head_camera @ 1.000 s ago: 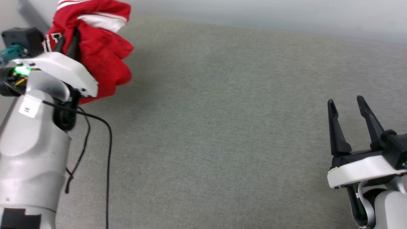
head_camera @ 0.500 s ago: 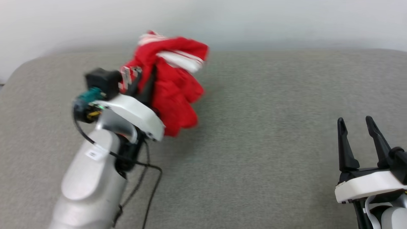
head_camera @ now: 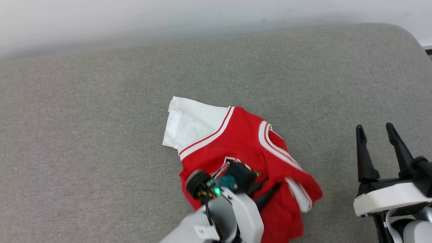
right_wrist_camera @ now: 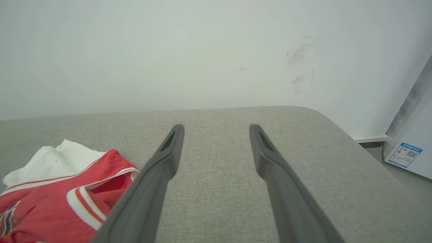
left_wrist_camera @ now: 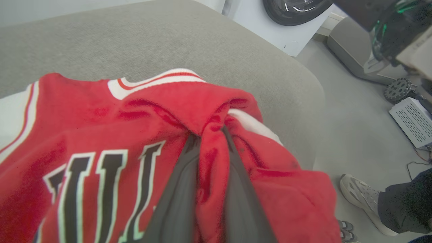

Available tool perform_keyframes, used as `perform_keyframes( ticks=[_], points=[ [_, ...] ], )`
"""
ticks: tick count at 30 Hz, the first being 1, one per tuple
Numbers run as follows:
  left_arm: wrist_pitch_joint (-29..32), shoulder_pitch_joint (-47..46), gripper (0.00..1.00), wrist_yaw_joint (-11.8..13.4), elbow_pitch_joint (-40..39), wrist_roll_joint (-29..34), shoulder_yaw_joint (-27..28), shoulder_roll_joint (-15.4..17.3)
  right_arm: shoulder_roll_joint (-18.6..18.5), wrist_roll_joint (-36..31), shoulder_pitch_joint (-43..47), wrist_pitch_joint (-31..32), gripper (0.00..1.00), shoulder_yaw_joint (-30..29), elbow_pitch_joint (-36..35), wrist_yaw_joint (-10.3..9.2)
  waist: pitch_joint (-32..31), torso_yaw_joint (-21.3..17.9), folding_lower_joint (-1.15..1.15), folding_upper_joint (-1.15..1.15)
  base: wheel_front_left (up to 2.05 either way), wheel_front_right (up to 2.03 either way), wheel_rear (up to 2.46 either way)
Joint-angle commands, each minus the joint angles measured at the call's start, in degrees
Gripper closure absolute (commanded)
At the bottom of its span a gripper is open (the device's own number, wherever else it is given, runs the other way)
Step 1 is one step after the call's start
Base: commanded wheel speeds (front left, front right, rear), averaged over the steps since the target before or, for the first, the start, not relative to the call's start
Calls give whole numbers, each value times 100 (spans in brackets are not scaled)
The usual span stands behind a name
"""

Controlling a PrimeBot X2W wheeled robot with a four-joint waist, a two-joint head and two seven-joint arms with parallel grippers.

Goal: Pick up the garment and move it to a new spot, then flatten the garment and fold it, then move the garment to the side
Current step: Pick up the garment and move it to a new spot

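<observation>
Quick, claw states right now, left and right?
Left claw: shut on the garment.
Right claw: open, holding nothing.

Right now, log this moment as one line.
step: move garment | left gripper: shut on garment | right gripper: open, off garment | garment: crumpled on pad, not flat

bench (head_camera: 84, 135): grey woven fabric, rounded corners, I see it run up to the wall
wall (right_wrist_camera: 202, 50): plain white, dark scuff marks (right_wrist_camera: 298, 57)
floor (left_wrist_camera: 351, 111): pale grey
furniture: white unit (right_wrist_camera: 418, 135), blue sticker (right_wrist_camera: 405, 154)
</observation>
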Motion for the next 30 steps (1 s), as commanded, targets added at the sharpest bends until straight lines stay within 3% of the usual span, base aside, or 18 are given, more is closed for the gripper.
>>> perform_keyframes(
  ticks=[1, 4, 5, 6, 7, 12, 17, 23, 30],
  points=[
    [29, 174, 100, -31, 39, -58, -175, 3, 6, -139, -78, -23, 0, 43, 2, -2, 90, -40, 0, 0, 0, 0, 0],
    [-4, 259, 100, -31, 102, -94, -403, 41, 6, -115, -112, -47, 0, 12, 50, -3, 148, -13, 0, 0, 0, 0, 0],
    [-24, 276, 82, -32, 117, -82, -457, 53, 6, -124, -122, -51, 0, 1, 66, -3, 155, 4, 0, 0, 0, 0, 0],
    [-53, 293, 54, -34, 132, -75, -501, 62, 6, -117, -132, -58, 0, -2, 86, -3, 152, 24, 0, 0, 0, 0, 0],
    [-104, 298, 0, -35, 126, -83, -526, 55, 6, -121, -138, -67, 0, -4, 99, -3, 145, 48, 0, 0, 0, 0, 0],
    [-553, 131, 0, 11, 25, 50, -480, 59, 6, -169, -102, -51, 0, -5, 179, -3, -35, 223, 0, 0, 0, 0, 0],
    [-1284, 140, 0, 263, -172, 163, -190, 39, 6, -193, -7, 7, 0, -6, 188, -3, -279, 391, 0, 0, 0, 0, 0],
    [-1882, 231, 0, 751, -227, 230, 375, 211, 6, -245, 102, 119, 0, 2, 126, -3, -494, 573, 0, 0, 0, 0, 0],
    [-2095, 565, 0, 1342, -317, 55, 1414, 527, 6, -228, 252, 243, 0, 7, 42, -2, -712, 708, 0, 0, 0, 0, 0]
  ],
)
